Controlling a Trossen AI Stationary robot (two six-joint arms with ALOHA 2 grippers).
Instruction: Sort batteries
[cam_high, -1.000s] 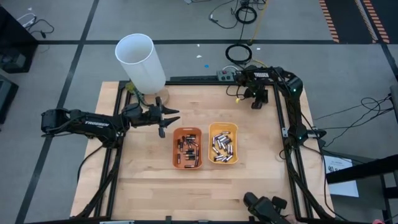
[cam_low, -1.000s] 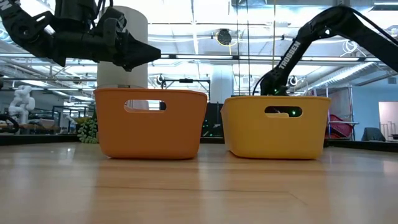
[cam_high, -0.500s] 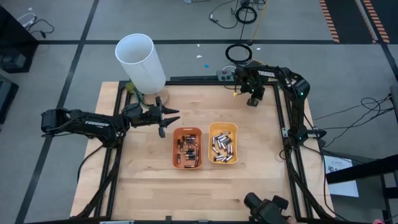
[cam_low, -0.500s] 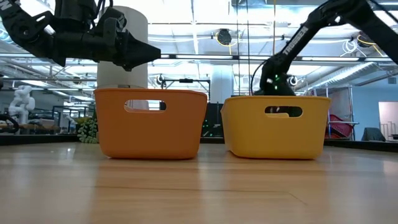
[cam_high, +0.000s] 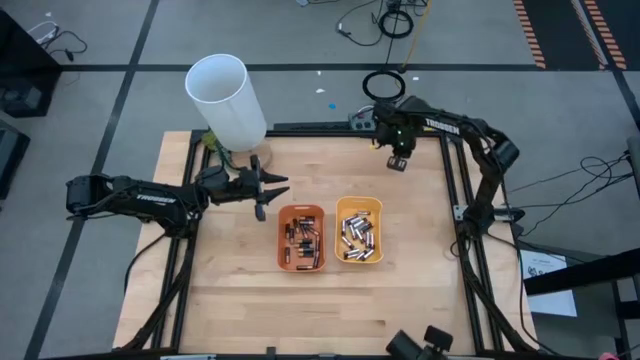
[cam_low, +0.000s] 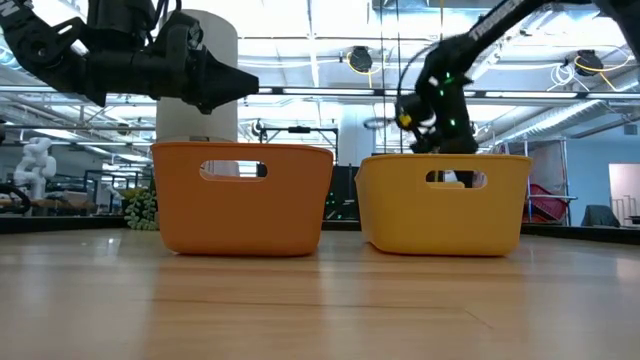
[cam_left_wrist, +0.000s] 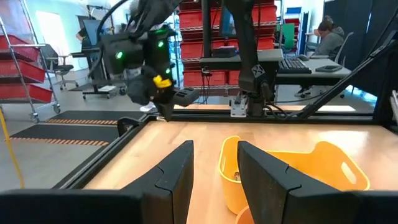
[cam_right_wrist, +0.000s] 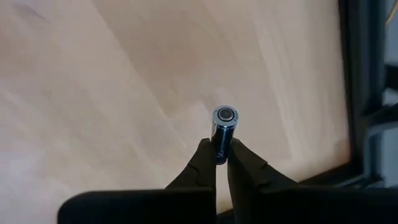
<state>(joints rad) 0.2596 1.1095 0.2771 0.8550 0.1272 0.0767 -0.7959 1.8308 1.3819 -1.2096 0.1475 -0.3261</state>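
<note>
High view: right gripper (cam_high: 398, 160) hovering over the surface's far edge, left gripper (cam_high: 262, 190) waiting beside the orange tray (cam_high: 301, 237) of batteries (cam_high: 303, 240); right wrist view: fingers (cam_right_wrist: 201, 163) clamping one silvery battery (cam_right_wrist: 224, 132), its end protruding beyond them; left wrist view: fingers (cam_left_wrist: 175, 174) standing apart.

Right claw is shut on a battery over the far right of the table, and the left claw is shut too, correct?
Not quite. The right claw does grip a battery, but the left claw is open and empty, as the left wrist view shows.
</note>
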